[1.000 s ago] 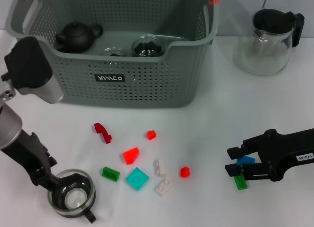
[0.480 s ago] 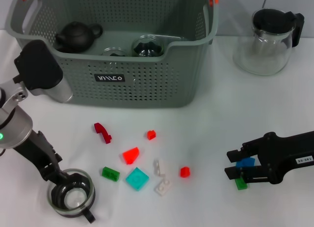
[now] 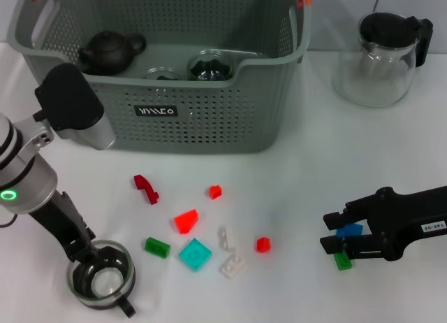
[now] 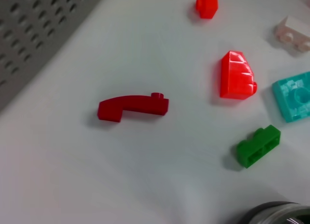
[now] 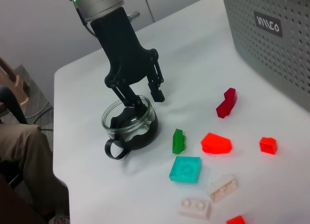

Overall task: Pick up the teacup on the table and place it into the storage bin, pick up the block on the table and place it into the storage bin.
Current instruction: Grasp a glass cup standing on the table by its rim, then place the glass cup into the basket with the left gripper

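The glass teacup [image 3: 105, 281] with a black handle stands on the white table [image 3: 314, 183] at the front left; it also shows in the right wrist view [image 5: 128, 124]. My left gripper [image 3: 89, 256] is open astride its rim [image 5: 145, 100], one finger inside the cup and one outside. The grey-green storage bin [image 3: 209, 127] stands behind. My right gripper [image 3: 334, 230] is low at the front right, part open above a blue block [image 3: 350, 231], with a green block [image 3: 342, 261] just under its lower finger.
Several loose blocks lie mid-table: a dark red one [image 3: 146, 188], a red wedge [image 3: 186, 221], a teal tile [image 3: 195, 254], a green brick [image 3: 157, 247]. The bin holds a black teapot [image 3: 108, 52] and glassware. A glass pitcher [image 3: 380, 57] stands at the back right.
My left arm's wrist has swung to the right and the forearm has risen, while its fingers stay at the teacup's rim. The right gripper has barely moved.
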`<state>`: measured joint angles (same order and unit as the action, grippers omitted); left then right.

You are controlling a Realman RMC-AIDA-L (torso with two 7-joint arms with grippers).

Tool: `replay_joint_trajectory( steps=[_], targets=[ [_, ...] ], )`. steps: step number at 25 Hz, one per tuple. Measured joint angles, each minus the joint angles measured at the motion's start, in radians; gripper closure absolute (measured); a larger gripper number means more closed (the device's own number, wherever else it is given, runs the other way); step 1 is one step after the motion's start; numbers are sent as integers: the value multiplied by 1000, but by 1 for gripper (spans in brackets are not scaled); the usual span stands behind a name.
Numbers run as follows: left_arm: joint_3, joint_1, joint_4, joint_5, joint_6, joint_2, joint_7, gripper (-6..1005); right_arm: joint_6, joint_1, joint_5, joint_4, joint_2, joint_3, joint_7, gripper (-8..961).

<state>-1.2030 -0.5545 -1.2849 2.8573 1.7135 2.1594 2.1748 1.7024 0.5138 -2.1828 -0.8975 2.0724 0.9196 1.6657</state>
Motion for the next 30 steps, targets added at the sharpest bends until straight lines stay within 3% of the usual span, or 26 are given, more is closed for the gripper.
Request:
replay_joint_trajectory(
  steps=[10,14,16,19,22,24,27,30],
  targets=[
    [-7,-10,17,1,-1,-6,20,832,-1,-5,0,2,0,-2,-1,490],
    [22,-19,16,-6,7,-9,11,888,-1,-5,0,2,0,-2,-1,490],
    [73,-33,15,-30,34,-10,-19,917,-1,-5,0,2,0,-2,-1,491],
    [258,-79,26,-116,114,-22,-117,959,-1,-5,0,2,0,-2,-1,491],
    [487,-130,75,-292,227,-63,-216,953,-1,-5,0,2,0,-3,-1,492],
    [631,-156,171,-464,284,-118,-243,949,-1,-5,0,2,0,-3,-2,492],
    [771,-165,330,-737,304,-193,-220,943,-1,-6,0,2,0,-4,-5,492],
    [855,-156,418,-971,292,-220,-165,937,0,-6,0,2,0,-4,-10,492]
  ],
)
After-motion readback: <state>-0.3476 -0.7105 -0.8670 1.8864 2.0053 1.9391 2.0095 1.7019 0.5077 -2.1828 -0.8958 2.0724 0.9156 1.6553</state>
